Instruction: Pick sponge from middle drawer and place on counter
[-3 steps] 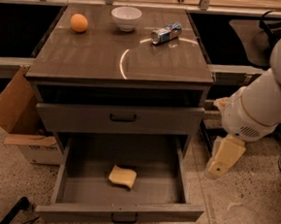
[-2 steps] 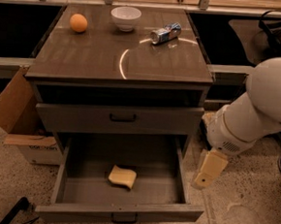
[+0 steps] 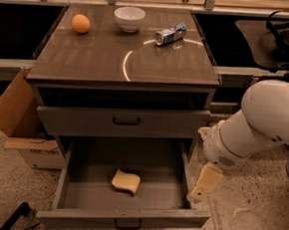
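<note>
The pale yellow sponge (image 3: pixel 126 181) lies on the grey floor of the open middle drawer (image 3: pixel 78 191), near its centre and slightly bent. My gripper (image 3: pixel 204 185) hangs from the white arm at the drawer's right wall, just outside and above its front right corner, to the right of the sponge and apart from it. The glossy brown-grey counter (image 3: pixel 99 58) tops the cabinet and shows a curved light reflection.
On the counter's far edge stand an orange fruit (image 3: pixel 80 23), a white bowl (image 3: pixel 129 18) and a lying can (image 3: pixel 170 34). A closed drawer (image 3: pixel 126 120) sits above the open one. A cardboard box (image 3: pixel 15 112) stands at the left. A black chair (image 3: pixel 285 40) is at the right.
My arm has swung left and down, bringing the gripper from out at the right to the open drawer's right wall. The sponge has not moved.
</note>
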{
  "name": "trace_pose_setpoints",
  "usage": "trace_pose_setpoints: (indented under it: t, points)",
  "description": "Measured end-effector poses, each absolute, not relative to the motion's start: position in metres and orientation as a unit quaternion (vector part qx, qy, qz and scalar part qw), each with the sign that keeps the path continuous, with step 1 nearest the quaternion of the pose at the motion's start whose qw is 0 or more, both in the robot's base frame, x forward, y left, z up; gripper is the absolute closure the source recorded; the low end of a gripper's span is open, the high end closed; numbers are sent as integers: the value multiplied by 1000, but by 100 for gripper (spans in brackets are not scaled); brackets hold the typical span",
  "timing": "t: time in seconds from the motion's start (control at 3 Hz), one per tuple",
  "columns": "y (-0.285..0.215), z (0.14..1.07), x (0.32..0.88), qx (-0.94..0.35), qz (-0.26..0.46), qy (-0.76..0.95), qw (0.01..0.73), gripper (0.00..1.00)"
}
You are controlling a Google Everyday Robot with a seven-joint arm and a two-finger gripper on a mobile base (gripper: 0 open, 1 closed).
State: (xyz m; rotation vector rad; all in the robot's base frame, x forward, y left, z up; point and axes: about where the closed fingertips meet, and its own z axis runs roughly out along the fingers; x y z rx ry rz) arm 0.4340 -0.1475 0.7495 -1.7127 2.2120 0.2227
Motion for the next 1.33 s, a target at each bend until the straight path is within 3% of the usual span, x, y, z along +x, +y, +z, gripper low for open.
trace_pose_setpoints:
  t: [0.33, 1.33]
  points:
    - [-139, 734, 434, -603, 86, 778, 152, 0]
    - [-35, 643, 420, -563, 195, 784, 174, 0]
